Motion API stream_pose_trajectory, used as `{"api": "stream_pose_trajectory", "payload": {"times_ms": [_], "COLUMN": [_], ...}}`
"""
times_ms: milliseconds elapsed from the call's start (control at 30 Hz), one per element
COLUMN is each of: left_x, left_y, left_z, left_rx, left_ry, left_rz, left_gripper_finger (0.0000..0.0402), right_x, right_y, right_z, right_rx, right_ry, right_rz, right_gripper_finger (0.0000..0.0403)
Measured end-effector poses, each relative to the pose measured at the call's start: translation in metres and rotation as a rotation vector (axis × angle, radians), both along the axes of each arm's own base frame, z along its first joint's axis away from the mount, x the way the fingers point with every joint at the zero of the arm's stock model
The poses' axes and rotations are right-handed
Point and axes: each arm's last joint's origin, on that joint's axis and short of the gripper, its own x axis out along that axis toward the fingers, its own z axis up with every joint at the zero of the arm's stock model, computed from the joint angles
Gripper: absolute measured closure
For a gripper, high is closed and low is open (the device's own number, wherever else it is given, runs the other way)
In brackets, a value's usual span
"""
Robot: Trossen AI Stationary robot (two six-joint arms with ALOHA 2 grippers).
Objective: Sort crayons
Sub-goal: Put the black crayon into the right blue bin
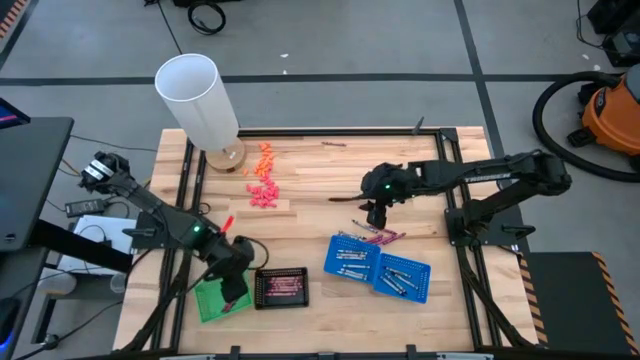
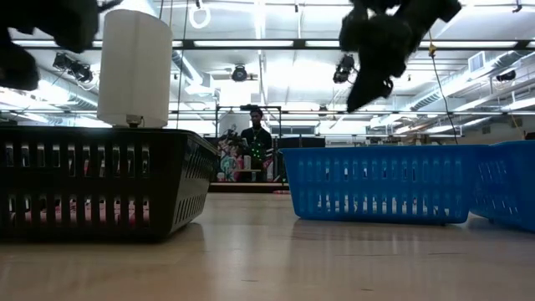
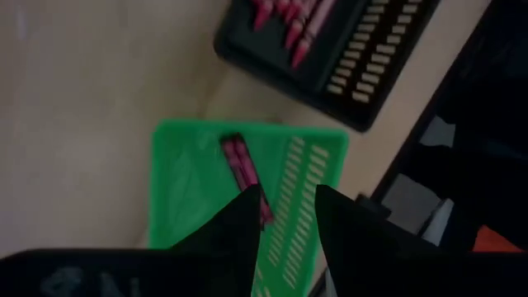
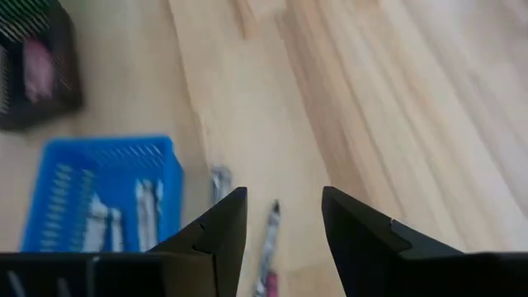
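My left gripper [image 1: 236,287] hangs open above a green basket [image 3: 194,165], where two magenta crayons lie side by side on the bottom. A black basket [image 1: 282,287] beside it holds several magenta crayons [image 3: 293,21]. Two blue baskets [image 1: 352,258] [image 1: 403,278] hold silver crayons. My right gripper [image 1: 375,216] is open above a few loose crayons [image 1: 379,237] lying on the wood by the blue basket's far edge; in the right wrist view a magenta one [image 4: 269,239] and a silver one [image 4: 219,183] show below the fingers [image 4: 227,223].
A tall white cylinder [image 1: 199,98] stands at the far left, with a heap of orange-pink pieces [image 1: 264,182] beside it. A single red stick [image 1: 227,222] lies near the left arm. A black frame rail [image 1: 185,180] runs along the table's sides. Bare wood [image 1: 330,190] lies mid-table.
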Motion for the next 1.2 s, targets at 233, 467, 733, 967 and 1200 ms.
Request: {"api": "stream_pose_trajectory", "payload": {"times_ms": [233, 467, 733, 967, 1200], "left_x": [0.015, 0.027, 0.025, 0.014, 0.001], "left_y": [0.025, 0.037, 0.035, 0.029, 0.027], "left_z": [0.000, 0.003, 0.003, 0.013, 0.023], "left_rx": [0.037, 0.133, 0.142, 0.099, 0.056], "left_ry": [-0.052, -0.174, -0.165, -0.178, -0.186], "left_rz": [0.040, 0.146, 0.169, 0.186, 0.204], "left_gripper_finger": [0.0276, 0.0276, 0.0276, 0.0276, 0.0276], "right_x": [0.018, 0.032, 0.040, 0.043, 0.034], "right_y": [-0.005, -0.005, -0.003, 0.002, 0.007], "right_z": [-0.045, -0.080, -0.096, -0.105, -0.116], "right_rx": [-0.021, 0.001, -0.002, 0.025, 0.009], "right_ry": [0.217, 0.321, 0.335, 0.330, 0.351], "right_rz": [0.049, 0.058, 0.083, 0.082, 0.062], "right_gripper_finger": [0.0236, 0.0236, 0.0237, 0.0241, 0.0247]}}
